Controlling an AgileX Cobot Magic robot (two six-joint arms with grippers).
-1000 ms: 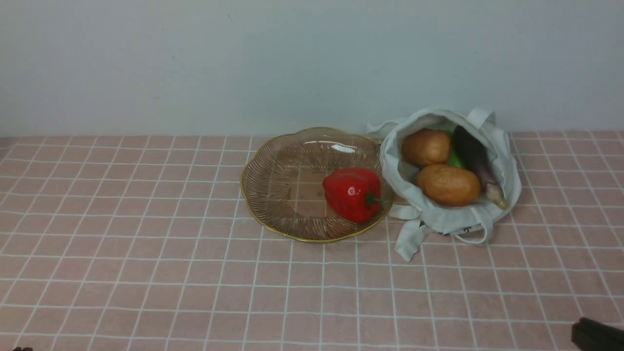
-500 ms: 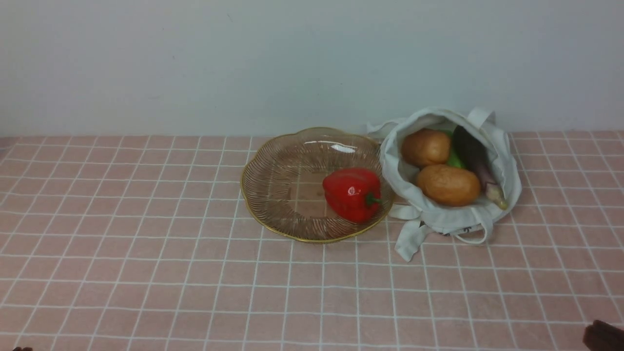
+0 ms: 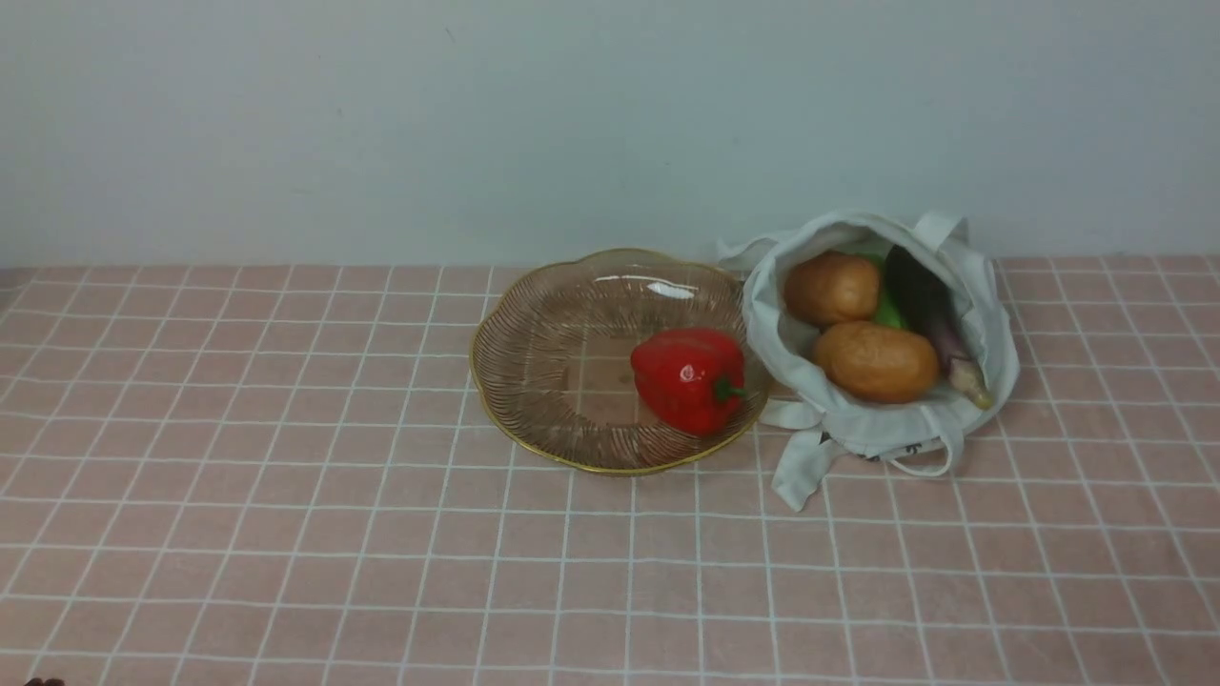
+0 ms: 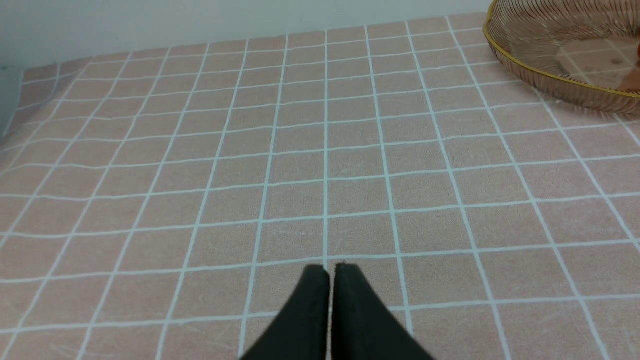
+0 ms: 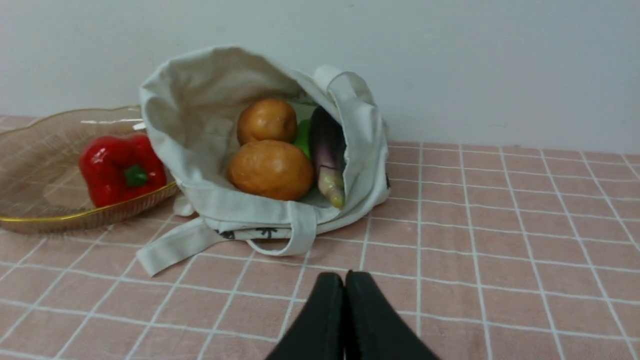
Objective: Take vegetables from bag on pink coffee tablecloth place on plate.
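— Your grippers?
— My right gripper [image 5: 344, 280] and left gripper [image 4: 330, 272] hover low over the pink tablecloth [image 3: 286, 534], both closed, empty.
— Vegetables?
— Red bell pepper [image 3: 690, 378] on the glass plate [image 3: 534, 333]; potatoes [image 3: 875, 361] and eggplant [image 3: 923, 300] inside the cloth bag [image 3: 867, 429] beside it.

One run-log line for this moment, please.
red pepper on plate | potatoes, eggplant in bag | left gripper shut | right gripper shut

I find no readable text; the small dark print on the bag [image 5: 260, 232] near edge is illegible
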